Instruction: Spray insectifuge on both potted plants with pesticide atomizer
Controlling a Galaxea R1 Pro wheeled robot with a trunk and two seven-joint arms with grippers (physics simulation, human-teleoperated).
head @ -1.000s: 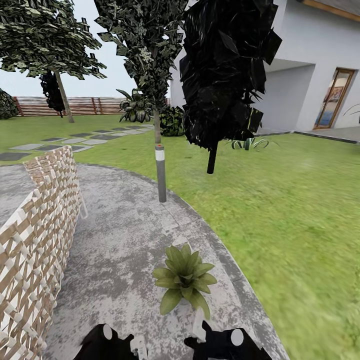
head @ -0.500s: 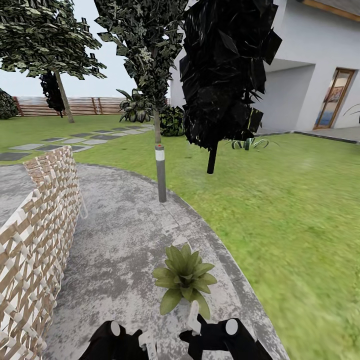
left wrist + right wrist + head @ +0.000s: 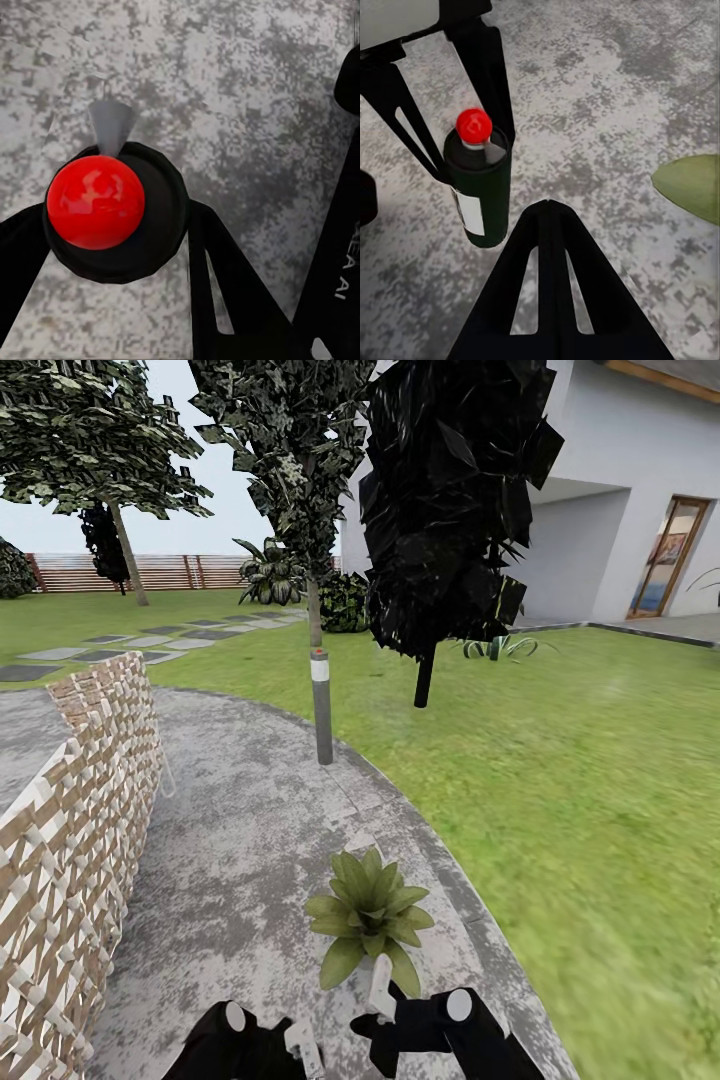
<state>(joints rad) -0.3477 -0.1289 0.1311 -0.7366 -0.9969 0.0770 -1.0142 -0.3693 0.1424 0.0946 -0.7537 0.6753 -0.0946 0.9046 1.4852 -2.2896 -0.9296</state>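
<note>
My left gripper (image 3: 300, 1050) is shut on the pesticide atomizer (image 3: 478, 187), a dark green can with a white label and a red top (image 3: 96, 201), and holds it upright just above the stone patio (image 3: 230, 860). My right gripper (image 3: 385, 1000) is shut and empty, right beside the atomizer, with its tip (image 3: 547, 204) close to the near leaves of one potted plant (image 3: 368, 915). A leaf of that plant (image 3: 690, 184) looks plain green, with no whitish specks that I can make out. The second potted plant is out of view.
A wicker seat (image 3: 80, 810) walls off the patio's left side. A grey bollard lamp (image 3: 321, 705) stands at the patio's far edge, with trees (image 3: 450, 510) behind it. Lawn (image 3: 580, 800) spreads to the right towards the house (image 3: 640, 510). The slat fence (image 3: 170, 570) runs along the back.
Both arms have come up and forward from the bottom of the head view. The right gripper is now close to the plant's near leaves. The plant and the camera have stayed still.
</note>
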